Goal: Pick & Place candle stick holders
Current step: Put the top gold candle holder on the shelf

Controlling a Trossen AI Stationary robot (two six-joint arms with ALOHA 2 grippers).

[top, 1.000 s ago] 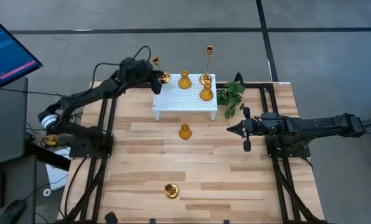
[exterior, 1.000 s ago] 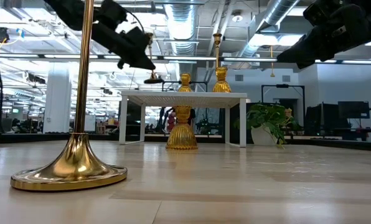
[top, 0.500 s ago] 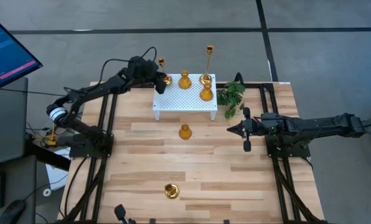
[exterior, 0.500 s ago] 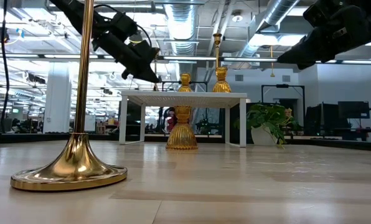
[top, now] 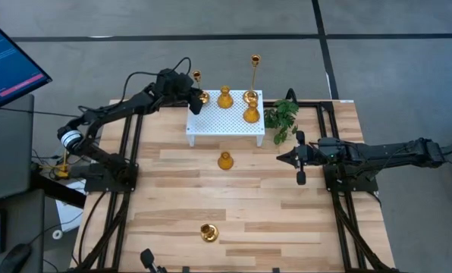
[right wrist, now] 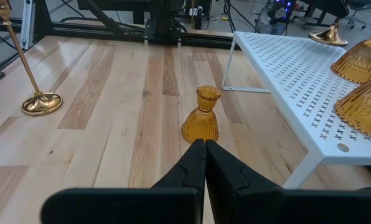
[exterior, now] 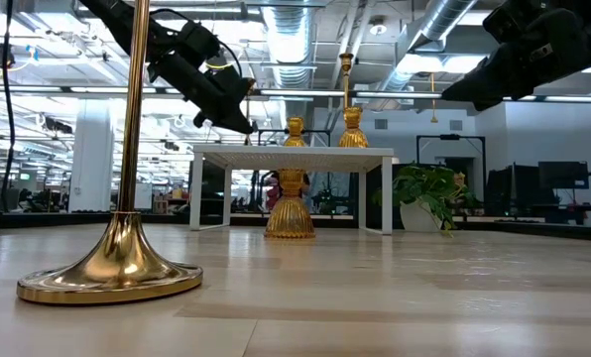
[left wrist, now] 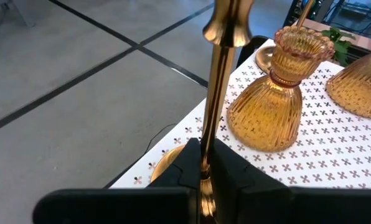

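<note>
My left gripper (top: 196, 99) is shut on a tall thin-stemmed gold holder (top: 197, 85) at the far left corner of the white perforated stand (top: 226, 121). On the stand are two squat holders (top: 224, 97) (top: 251, 114) and another tall one (top: 252, 76), each on its round base. A squat holder (top: 225, 160) stands on the table before the stand. A tall holder (top: 207, 232) stands near the front edge. My right gripper (top: 280, 158) is shut and empty, right of the squat holder on the table. My left gripper pinches the tall holder's thin stem (left wrist: 208, 134) low down, just above its round base (left wrist: 165, 164), between its two fingers. The fingers slant down from the table's left and lie across the stem. The stem stands about upright. The base is over the stand's corner; whether it rests there I cannot tell.
A green plant sprig (top: 281, 117) lies at the stand's right end. The stand's legs (exterior: 385, 193) leave a gap beneath it. Dark frame rails (top: 127, 152) run along both sides of the wooden table (top: 233, 197).
My left gripper has moved down and toward the stand's far left corner, carrying the tall holder with it, still shut on the stem. It has then kept still for the last half second.
</note>
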